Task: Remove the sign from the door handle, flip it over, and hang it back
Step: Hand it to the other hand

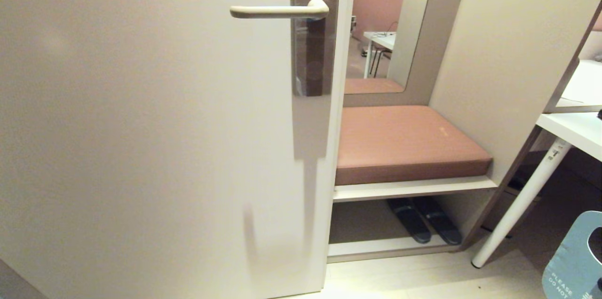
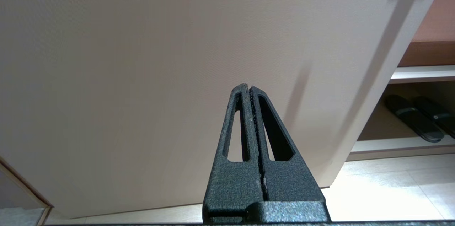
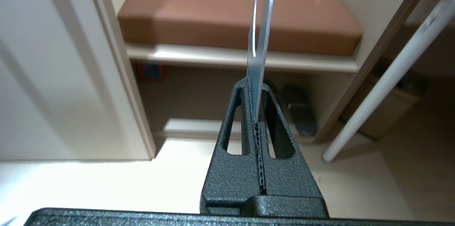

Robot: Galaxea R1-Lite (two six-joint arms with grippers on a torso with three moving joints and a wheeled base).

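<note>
**A:** Item one, the sign (image 1: 571, 261). Location and condition to be recorded.

**B:** Recorded off the door handle (image 1: 277, 11), low at the head view's right edge, well apart from the lever. The blue face is turned toward the head camera. It is clamped between the closed fingers of the right gripper (image 3: 256, 87), where it is seen edge-on as a thin strip. A grip at one end is judged to leave the hole end free for rehanging.

**A:** Item two, the handle.

**B:** Bare, level, mounted on the tall backplate (image 1: 314, 31) at the door (image 1: 141, 125) edge. Nothing is hung on it.

**A:** Item three, the other arm.

**B:** The left gripper (image 2: 250, 89) is held low before the door face, fingers pressed together on nothing; it is judged parked.

**A:** Items obscured?

**B:** The sign is cut off by the frame in the head view; only part of the lettering and part of the hole are shown. The white face is not seen. The right gripper itself is barely caught there. Beyond the door, a cushioned bench (image 1: 404, 141) and slippers (image 1: 425, 226) under it are noted, and a white table leg (image 1: 522, 200).
</note>
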